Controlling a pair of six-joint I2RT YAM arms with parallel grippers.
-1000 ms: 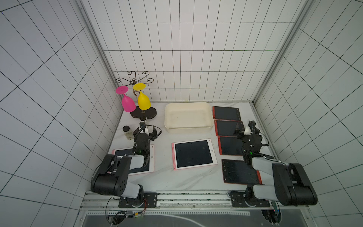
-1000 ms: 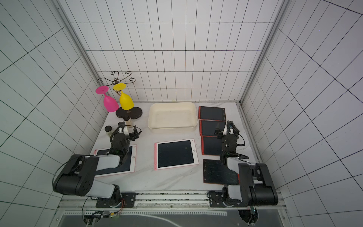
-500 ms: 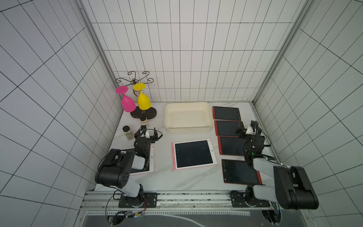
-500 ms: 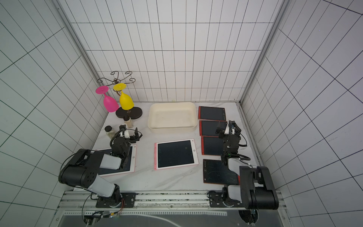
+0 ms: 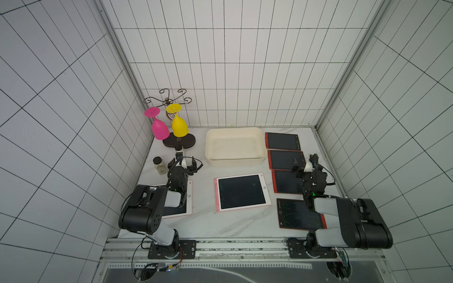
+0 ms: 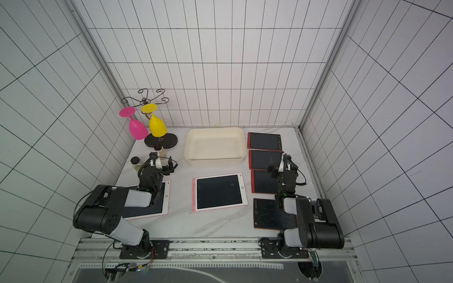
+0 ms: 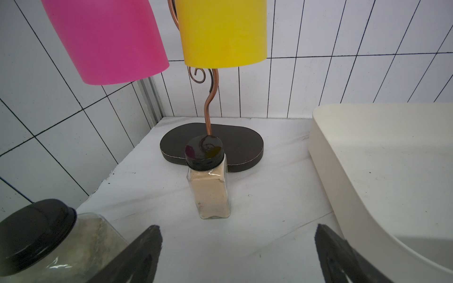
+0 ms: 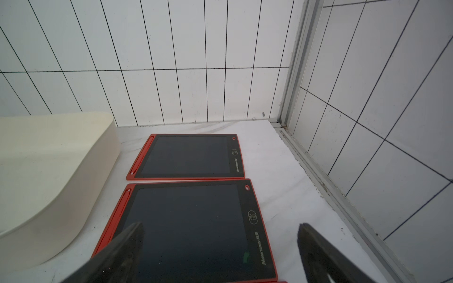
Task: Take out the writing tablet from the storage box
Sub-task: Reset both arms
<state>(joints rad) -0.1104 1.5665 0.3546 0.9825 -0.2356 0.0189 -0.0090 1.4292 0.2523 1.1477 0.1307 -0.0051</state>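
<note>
The cream-white storage box point(image 5: 235, 162) point(image 6: 214, 161) stands at the back middle, and nothing shows inside it. Writing tablets lie flat on the table outside it. A pink-framed one point(image 5: 241, 192) is in the middle, and another point(image 5: 187, 196) lies partly under my left arm. Several red-framed ones point(image 5: 282, 141) point(image 8: 191, 156) run down the right side. My left gripper point(image 5: 183, 163) point(image 7: 236, 227) hangs open to the left of the box point(image 7: 382, 156), holding nothing. My right gripper point(image 5: 305, 160) point(image 8: 220, 226) is open over a red tablet point(image 8: 191, 227), holding nothing.
A dark-based metal stand point(image 5: 179, 142) with a pink goblet point(image 5: 160, 128) and a yellow goblet point(image 5: 179, 126) hanging upside down fills the back left corner. Two black-capped spice jars point(image 5: 159, 165) point(image 7: 209, 181) stand close to my left gripper. Tiled walls close three sides.
Both arms have shifted slightly in place. Their grippers stay open, and no tablet has moved.
</note>
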